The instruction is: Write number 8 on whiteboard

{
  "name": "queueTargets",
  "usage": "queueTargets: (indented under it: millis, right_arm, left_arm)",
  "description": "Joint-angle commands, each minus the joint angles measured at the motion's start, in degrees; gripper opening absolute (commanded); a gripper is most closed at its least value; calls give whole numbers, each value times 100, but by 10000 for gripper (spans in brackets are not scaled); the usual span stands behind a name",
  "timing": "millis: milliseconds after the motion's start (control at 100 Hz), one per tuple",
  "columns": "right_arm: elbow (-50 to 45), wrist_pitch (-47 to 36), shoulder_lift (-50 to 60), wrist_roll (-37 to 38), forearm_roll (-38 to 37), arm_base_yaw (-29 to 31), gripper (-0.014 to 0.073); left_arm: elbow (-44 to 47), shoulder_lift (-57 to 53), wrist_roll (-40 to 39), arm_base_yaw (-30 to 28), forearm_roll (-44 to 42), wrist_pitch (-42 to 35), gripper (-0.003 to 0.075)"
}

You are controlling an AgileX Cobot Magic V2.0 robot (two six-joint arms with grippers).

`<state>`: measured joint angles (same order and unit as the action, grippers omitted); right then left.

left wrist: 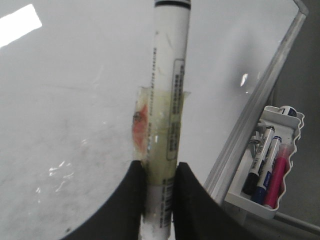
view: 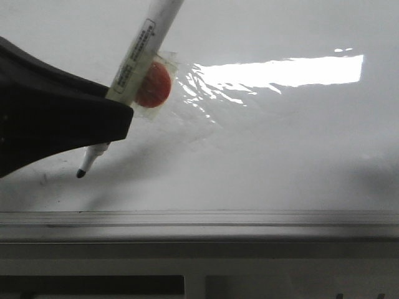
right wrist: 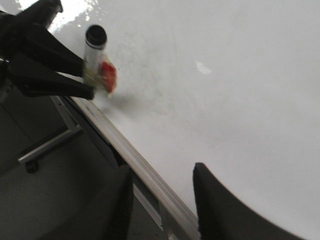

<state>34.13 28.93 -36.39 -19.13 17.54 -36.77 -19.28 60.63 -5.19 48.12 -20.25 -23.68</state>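
Observation:
My left gripper is shut on a white marker with an orange disc taped to its barrel. The black tip points down at the glossy whiteboard, close to its near edge; I cannot tell if it touches. In the left wrist view the jaws clamp the marker on both sides. No number 8 shows on the board, only faint smudges. My right gripper is open and empty over the board's edge rail. Its view also shows the left gripper and the marker.
The grey metal rail runs along the board's near edge. Bright window glare lies on the far part of the board. A white tray with several spare markers hangs beyond the board's side rail.

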Motion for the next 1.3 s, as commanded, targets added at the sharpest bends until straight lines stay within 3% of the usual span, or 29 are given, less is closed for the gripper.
queueTargets:
  millis: [0,330,690,760,869,949,1119,1219,1289]
  right_arm:
    - [302,-603,-348,-102,98,-319,281]
    - [716,-1643,-1639,-92,192,-1252,281]
    - [1410,-1416,-2597,-92,329,-1321,273]
    - [1455,-1313,-2697,-82,350,-1321,228]
    - [1455,-1323,-2697,-82,430,-1321,63]
    - [1455,-1335,-2686,-82,430,-1321,-71]
    - [1455,-1347,-2686,-92,430,-1321,-69]
    - [1455,-1347,-2675,-92,430,-1321,-69]
    - [1455,-1382,-2664,-36,430,-1311,-69]
  left_arm:
    - [-211,-96,-32,39,-245,-514,-20]
    - [-231,-96,-32,39,-703,-549,-20]
    - [-231,-96,-32,39,-703,-549,-20]
    - [-231,-96,-32,39,-703,-549,-20]
    - [-231,-96,-32,39,-703,-549,-15]
    - [-231,-96,-32,39,-703,-549,49]
    - [-231,-109,-32,39,-651,-539,239]
    - [-231,-257,-32,39,-584,-465,257]
    - [-231,-510,-32,39,-584,-12,257]
